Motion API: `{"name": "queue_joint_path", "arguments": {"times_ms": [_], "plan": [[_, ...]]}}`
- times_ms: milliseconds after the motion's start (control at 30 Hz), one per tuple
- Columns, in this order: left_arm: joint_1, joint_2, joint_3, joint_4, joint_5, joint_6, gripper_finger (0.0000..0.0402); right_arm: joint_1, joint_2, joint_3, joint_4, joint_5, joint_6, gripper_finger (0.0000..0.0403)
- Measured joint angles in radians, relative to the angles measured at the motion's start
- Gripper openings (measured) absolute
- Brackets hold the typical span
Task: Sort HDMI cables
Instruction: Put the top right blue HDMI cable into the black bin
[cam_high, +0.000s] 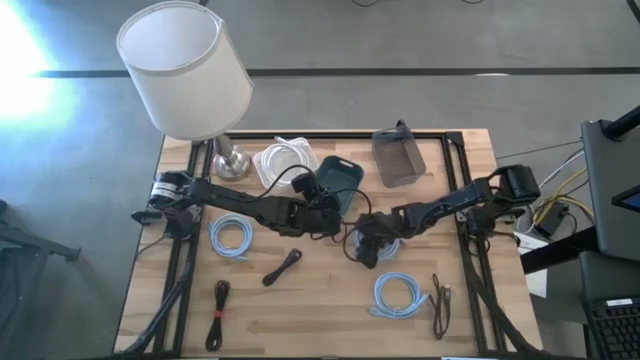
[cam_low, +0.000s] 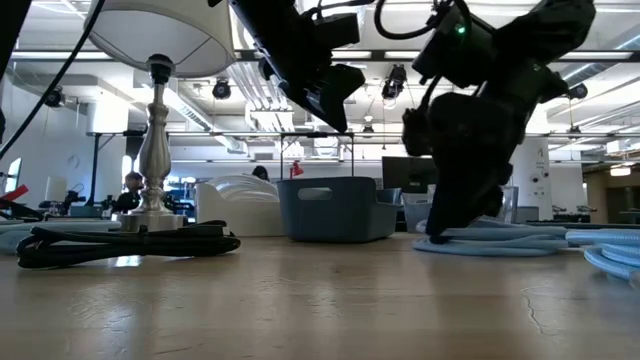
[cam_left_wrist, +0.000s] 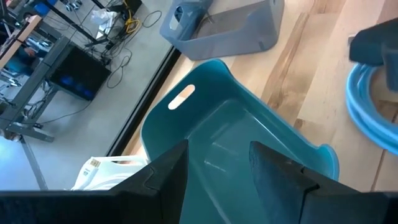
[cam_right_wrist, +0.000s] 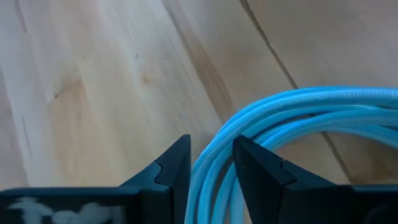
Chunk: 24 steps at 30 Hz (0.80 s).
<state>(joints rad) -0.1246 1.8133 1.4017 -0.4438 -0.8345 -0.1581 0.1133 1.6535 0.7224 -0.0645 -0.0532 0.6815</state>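
The right gripper (cam_right_wrist: 210, 163) is lowered at mid-table onto a light-blue cable coil (cam_right_wrist: 292, 118), its 2 fingers closing around the coil's strands, which pass between them. In the low view this coil (cam_low: 500, 240) lies flat on the table (cam_high: 330, 300) under the gripper (cam_low: 450, 225).

The left gripper (cam_left_wrist: 217, 171) is held above the teal bin (cam_left_wrist: 236, 143), its fingers parted and nothing between them; seen from above it (cam_high: 335, 215) sits at the bin's near edge (cam_high: 340, 170).

2 more light-blue coils are seen from above: 1 at the left (cam_high: 232, 237), 1 near and to the right (cam_high: 400, 296). White coils (cam_high: 282, 162) rest in a white tray just left of the teal bin. A grey bin (cam_high: 398, 155) stands to the right of the teal bin.

3 dark folded bundles lie on the near half of the table: 1 at the near left (cam_high: 219, 312), 1 beside it toward the middle (cam_high: 283, 267), 1 at the near right (cam_high: 442, 305). A lamp (cam_high: 185, 70) stands at the far left corner.
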Motion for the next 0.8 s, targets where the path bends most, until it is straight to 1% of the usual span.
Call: {"name": "queue_joint_path", "arguments": {"times_ms": [100, 200, 300, 433, 667, 800], "plan": [[0.000, 0.000, 0.000, 0.002, 0.000, 0.000, 0.0174, -0.002, 0.018, 0.028, -0.011, 0.000, -0.066, 0.0108], [0.000, 0.000, 0.000, 0.001, 0.000, 0.000, 0.0174, -0.003, 0.024, 0.044, -0.019, 0.000, -0.099, 0.0088], [0.000, 0.000, 0.000, 0.001, 0.000, 0.001, 0.0174, -0.003, 0.018, 0.050, -0.032, -0.001, -0.106, 0.0059], [0.000, 0.000, 0.000, 0.001, 0.000, 0.001, 0.0174, -0.003, 0.002, 0.057, -0.091, 0.000, -0.109, 0.0018], [-0.001, 0.000, 0.000, 0.000, 0.000, 0.001, 0.0174, -0.003, -0.057, 0.058, -0.192, 0.000, -0.085, 0.0015], [0.000, 0.000, 0.000, -0.001, 0.000, 0.001, 0.0174, 0.000, -0.112, 0.058, -0.203, 0.004, -0.082, 0.0014]]}}
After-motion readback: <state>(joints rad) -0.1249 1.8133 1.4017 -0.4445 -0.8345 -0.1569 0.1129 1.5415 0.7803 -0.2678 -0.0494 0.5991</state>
